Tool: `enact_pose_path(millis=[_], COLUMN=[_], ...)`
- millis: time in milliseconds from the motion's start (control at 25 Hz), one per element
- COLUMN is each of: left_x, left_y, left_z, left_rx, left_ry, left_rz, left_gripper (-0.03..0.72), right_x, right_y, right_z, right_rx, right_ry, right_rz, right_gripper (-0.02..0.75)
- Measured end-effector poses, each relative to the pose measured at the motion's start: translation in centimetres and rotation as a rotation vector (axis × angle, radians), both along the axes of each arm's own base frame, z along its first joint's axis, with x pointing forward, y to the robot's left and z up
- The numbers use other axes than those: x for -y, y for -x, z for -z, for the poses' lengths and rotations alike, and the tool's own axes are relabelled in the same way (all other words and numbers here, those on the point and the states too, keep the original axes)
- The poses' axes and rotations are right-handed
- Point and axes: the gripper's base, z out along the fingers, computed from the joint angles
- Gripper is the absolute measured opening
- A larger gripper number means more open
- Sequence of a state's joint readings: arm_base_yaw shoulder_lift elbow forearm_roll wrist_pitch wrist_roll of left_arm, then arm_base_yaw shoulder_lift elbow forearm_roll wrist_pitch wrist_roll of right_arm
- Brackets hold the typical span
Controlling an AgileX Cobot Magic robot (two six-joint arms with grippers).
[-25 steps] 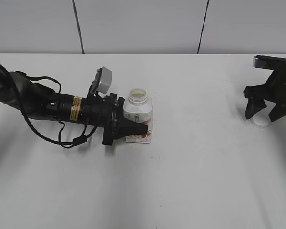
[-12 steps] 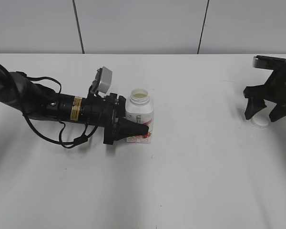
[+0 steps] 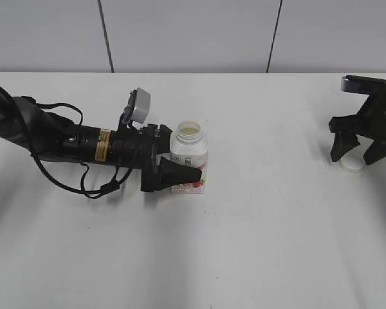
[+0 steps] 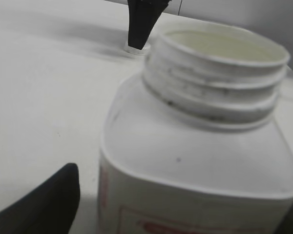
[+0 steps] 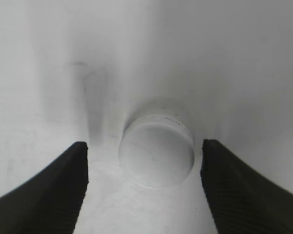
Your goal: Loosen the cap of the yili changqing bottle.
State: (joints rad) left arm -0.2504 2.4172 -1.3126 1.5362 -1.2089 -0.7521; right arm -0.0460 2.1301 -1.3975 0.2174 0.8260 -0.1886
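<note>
**Cap off and set down; bottle released on the left**

Bench [image 3: 244,257]: a plain white surface carrying everything in view; a pale panelled wall stands behind it.

Left arm [image 3: 64,143]: laid low and nearly level across the left half of the bench, reaching toward the middle. Its gripper [image 3: 180,168] brackets the yili changqing bottle [image 3: 190,164] at label height. The near finger crosses the front of the strawberry label; the far one is hidden behind the bottle. In the left wrist view one dark finger [image 4: 44,202] stands just beside the bottle wall with a thin gap showing, so the fingers do not grasp the bottle but only flank it. Judged purpose: to let go of the bottle.

Right arm [image 3: 379,119]: upright at the far right edge, well apart from the bottle. Its gripper [image 3: 355,154] hangs directly above the cap, fingers [image 5: 53,190] spread wide with clear bench on both sides of it; they are released and hold nothing.

Bottle: upright near bench centre, neck threads bare, mouth open [image 4: 219,48].

Cap [image 5: 157,153]: lying flat on the bench between the right fingers, touching neither.

Assessment: the cap is beyond loosened, being fully removed. The task reads as complete.
</note>
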Motion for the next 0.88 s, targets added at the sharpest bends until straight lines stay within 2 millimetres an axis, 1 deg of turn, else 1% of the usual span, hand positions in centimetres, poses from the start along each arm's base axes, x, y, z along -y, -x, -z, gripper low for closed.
enact_pose_path(millis=[160,280,720,880], left_x=[0.0,0.0,0.0,-0.1], left_y=[0.0,-0.1,0.0,0.2], left_z=[-0.1,-0.8,-6.5,-8.5], left_rx=[-0.001,0.011,0.077,0.074], left_ry=[0.000,0.001,-0.015,-0.022], left_rz=[-0.001,0.000,0.043,0.044], left_gripper=[0.561,0.567,0.571,0.572], right_x=[0.0,0.0,0.0,0.0], right_y=[0.0,0.0,0.1,0.2], right_z=[0.0,0.0,0.0,0.0], right_rx=[-0.002,-0.003,-0.007,-0.019], right_ry=[0.000,0.000,-0.001,-0.004], right_rz=[0.000,0.000,-0.001,-0.003], right_gripper=[0.564,0.565,0.565,0.565])
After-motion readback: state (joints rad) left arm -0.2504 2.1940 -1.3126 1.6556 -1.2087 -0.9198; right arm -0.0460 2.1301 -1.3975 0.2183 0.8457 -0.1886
